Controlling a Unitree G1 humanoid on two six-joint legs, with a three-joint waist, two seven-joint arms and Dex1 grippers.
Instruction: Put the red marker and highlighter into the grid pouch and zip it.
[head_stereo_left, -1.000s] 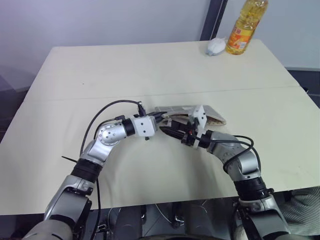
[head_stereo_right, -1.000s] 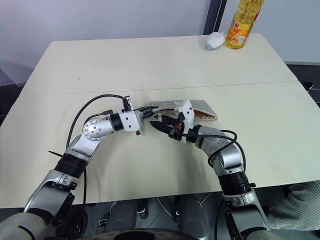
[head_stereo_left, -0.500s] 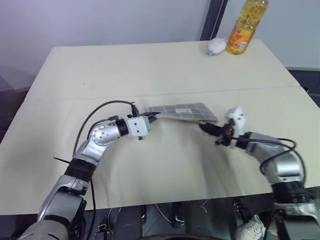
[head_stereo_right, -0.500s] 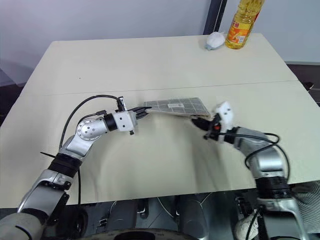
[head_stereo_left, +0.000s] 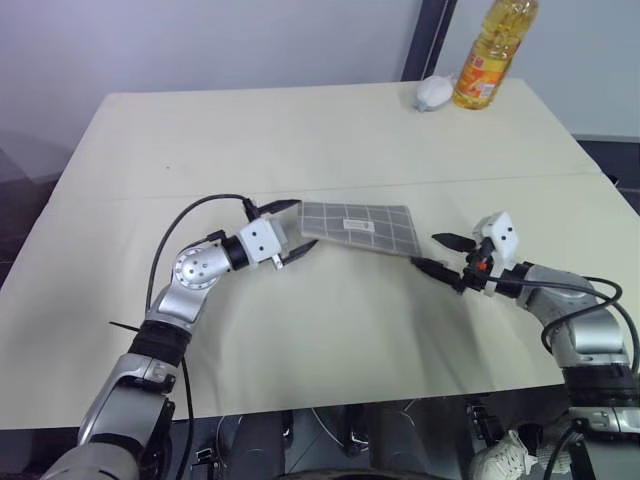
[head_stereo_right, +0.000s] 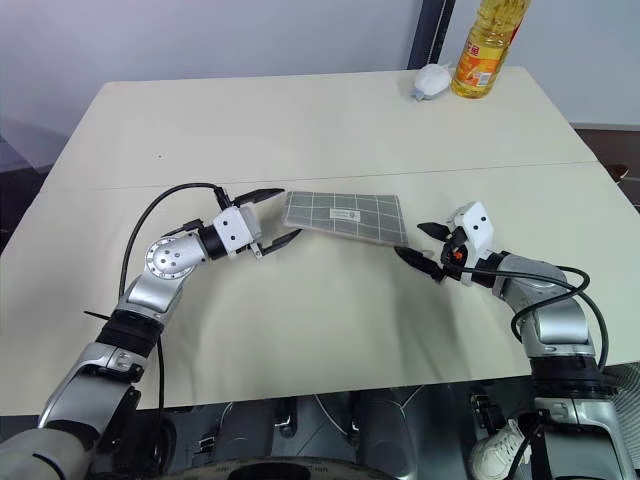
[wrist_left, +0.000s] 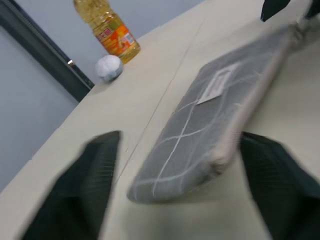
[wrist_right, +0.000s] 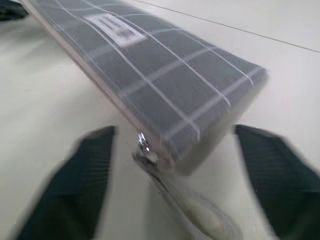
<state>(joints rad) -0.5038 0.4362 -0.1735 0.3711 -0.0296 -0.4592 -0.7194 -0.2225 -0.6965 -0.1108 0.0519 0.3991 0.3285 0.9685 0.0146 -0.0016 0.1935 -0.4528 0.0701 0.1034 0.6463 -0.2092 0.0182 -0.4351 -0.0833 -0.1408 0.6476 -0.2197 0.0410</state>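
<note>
The grid pouch lies flat on the table, grey with white grid lines and a small white label facing up. My left gripper stands open at the pouch's left end, one finger on each side of that corner, not clamping it. My right gripper is open just off the pouch's right end, a small gap away. In the right wrist view the zipper pull sits at the near corner, its thin loop trailing on the table. The red marker and the highlighter are hidden.
A yellow oil bottle and a small white object stand at the far right corner of the cream table. A seam crosses the tabletop just behind the pouch.
Both grippers have opened and let go of the pouch, which now lies flat. My right arm swung out to the right, from the pouch's left end to its right end.
</note>
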